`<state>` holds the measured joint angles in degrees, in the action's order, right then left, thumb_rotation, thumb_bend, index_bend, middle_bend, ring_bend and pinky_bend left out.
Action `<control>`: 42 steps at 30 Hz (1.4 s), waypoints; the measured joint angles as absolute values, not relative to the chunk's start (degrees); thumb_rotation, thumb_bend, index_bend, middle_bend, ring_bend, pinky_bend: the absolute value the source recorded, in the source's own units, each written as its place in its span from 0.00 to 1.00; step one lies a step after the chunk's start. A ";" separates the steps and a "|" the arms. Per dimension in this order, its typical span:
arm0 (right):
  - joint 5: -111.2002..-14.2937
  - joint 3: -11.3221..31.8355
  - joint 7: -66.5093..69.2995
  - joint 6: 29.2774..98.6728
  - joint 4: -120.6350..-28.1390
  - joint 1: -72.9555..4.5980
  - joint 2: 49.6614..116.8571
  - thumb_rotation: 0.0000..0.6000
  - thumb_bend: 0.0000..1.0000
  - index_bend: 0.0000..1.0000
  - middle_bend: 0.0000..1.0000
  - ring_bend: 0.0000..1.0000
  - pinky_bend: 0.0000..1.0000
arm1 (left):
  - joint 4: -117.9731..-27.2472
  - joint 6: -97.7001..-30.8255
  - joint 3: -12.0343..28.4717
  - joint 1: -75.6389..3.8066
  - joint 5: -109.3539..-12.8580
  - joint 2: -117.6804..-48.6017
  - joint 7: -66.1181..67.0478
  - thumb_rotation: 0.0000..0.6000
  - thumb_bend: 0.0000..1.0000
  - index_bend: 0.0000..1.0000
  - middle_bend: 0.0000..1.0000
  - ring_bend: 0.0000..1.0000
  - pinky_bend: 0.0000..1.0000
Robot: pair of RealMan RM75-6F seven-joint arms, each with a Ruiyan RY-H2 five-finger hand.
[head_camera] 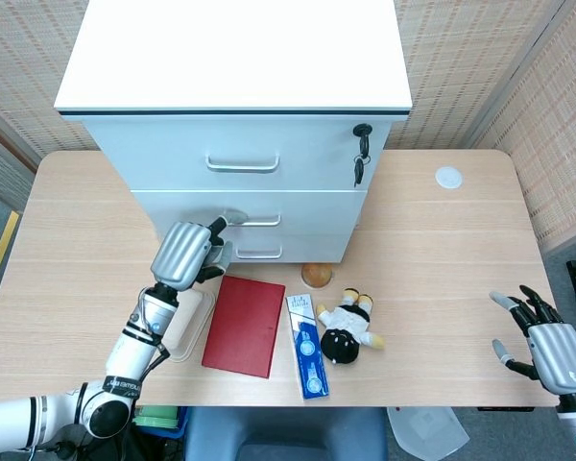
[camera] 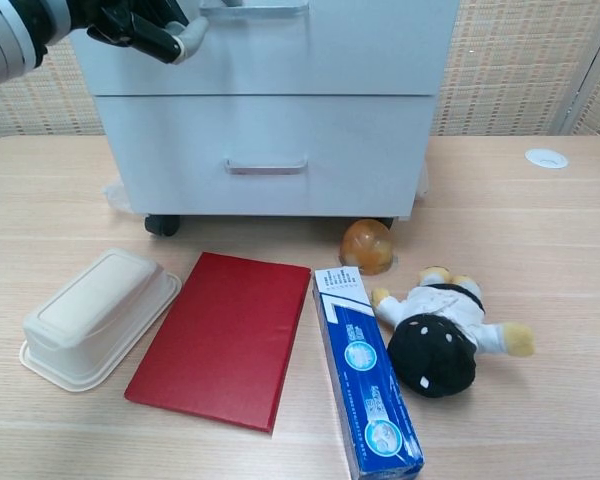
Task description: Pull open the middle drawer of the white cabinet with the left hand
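Note:
The white cabinet (head_camera: 240, 91) stands at the back of the table with three drawers, the middle one slightly open. The middle drawer (head_camera: 307, 213) carries a silver handle (head_camera: 256, 220), which the chest view cuts off at the top edge as the handle (camera: 255, 8). My left hand (head_camera: 184, 254) hovers at the left end of that handle; its light grey fingertips (head_camera: 216, 227) reach toward it with nothing in their grip. In the chest view the left hand (camera: 140, 20) sits just left of the handle. My right hand (head_camera: 547, 346) hovers open near the table's front right corner, fingers spread.
In front of the cabinet lie a cream lidded food box (camera: 95, 315), a red book (camera: 225, 340), a blue toothpaste carton (camera: 365, 375), a plush doll (camera: 435, 335) and an orange ball (camera: 367, 245). Keys (head_camera: 361, 154) hang from the top drawer's lock. A white disc (head_camera: 448, 177) lies back right.

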<state>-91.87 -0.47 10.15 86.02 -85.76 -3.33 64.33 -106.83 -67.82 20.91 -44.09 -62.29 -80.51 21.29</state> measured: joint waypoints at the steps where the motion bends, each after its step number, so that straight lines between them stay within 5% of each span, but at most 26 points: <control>1: -91.88 -0.47 10.16 86.01 -85.74 -3.33 64.34 1.00 0.31 0.18 0.25 0.14 0.18 | -106.90 -67.88 20.78 -44.10 -62.31 -80.45 21.34 1.00 0.58 0.30 0.92 1.00 1.00; 42: -92.50 -0.70 9.11 85.99 -86.37 -3.37 64.49 1.00 0.31 0.18 0.25 0.14 0.18 | -115.69 -72.46 14.23 -40.26 -70.12 -75.92 23.97 1.00 0.58 0.34 0.93 1.00 1.00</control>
